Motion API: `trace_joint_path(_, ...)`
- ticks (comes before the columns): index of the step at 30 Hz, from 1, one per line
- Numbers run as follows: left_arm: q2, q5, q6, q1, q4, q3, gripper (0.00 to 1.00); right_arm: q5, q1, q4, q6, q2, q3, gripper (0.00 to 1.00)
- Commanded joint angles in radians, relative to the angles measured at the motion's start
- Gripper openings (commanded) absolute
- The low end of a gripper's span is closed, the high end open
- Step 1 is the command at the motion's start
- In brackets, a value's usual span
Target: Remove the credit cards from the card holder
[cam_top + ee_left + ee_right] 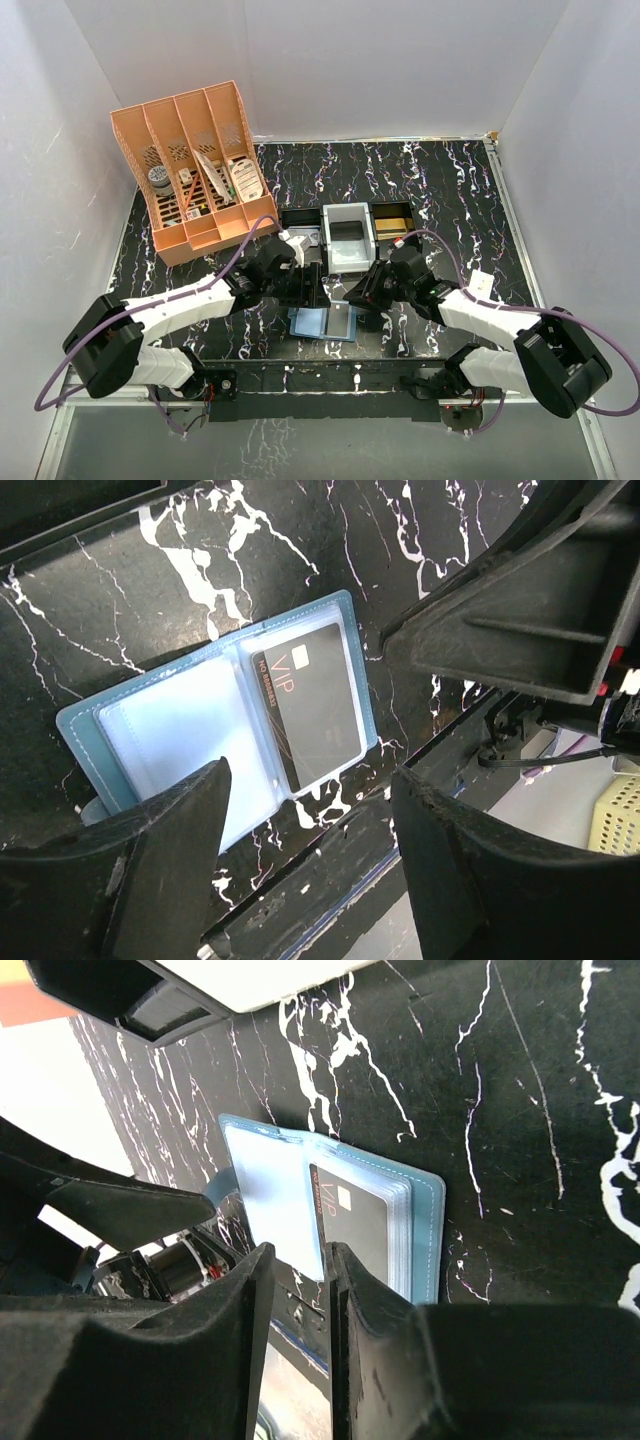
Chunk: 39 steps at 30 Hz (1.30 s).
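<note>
The card holder (322, 322) lies open on the black marbled table near its front edge, teal outside and light blue inside (190, 730). A black credit card (312, 705) marked VIP sits in a clear sleeve on its right half and also shows in the right wrist view (365, 1225). My left gripper (310, 778) hovers open over the holder's far edge with nothing between its fingers. My right gripper (298, 1260) is at the same edge, its jaws only a narrow gap apart. The corner of a light blue sleeve leaf (270, 1195) lines up with that gap; I cannot tell whether they touch.
An orange desk organiser (195, 170) with small items stands at the back left. A white tray (348, 238) sits between two black trays (298, 218) (393, 220) just behind the grippers. The two grippers are close together, and the table's front edge (330, 880) runs right below the holder.
</note>
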Motion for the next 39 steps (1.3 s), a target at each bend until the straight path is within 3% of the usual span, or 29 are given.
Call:
trace_joint_path(1, 0.026, 0.001, -0.010, -0.010, 0.029, 0.024, 0.61, -0.031, 0.012, 0.070, 0.025, 0.018, -0.003, 0.24)
trace_joint_path(7, 0.065, 0.026, -0.026, -0.020, 0.044, 0.033, 0.56, -0.146, 0.015, 0.120, 0.016, 0.104, -0.034, 0.22)
trace_joint_path(12, 0.116, 0.039, -0.034, -0.040, 0.072, 0.028, 0.50, -0.097, 0.017, 0.053, 0.017, 0.174, -0.035, 0.19)
trace_joint_path(19, 0.195, -0.052, -0.052, -0.049, -0.012, 0.045, 0.43, -0.072, 0.016, 0.032, 0.014, 0.255, -0.029, 0.14)
trace_joint_path(26, 0.147, -0.081, -0.106, -0.050, 0.045, -0.047, 0.44, -0.072, 0.016, 0.035, 0.010, 0.261, -0.031, 0.14)
trace_joint_path(39, 0.154, -0.032, -0.214, -0.050, 0.196, -0.076, 0.12, -0.074, 0.016, 0.037, 0.004, 0.263, -0.023, 0.14)
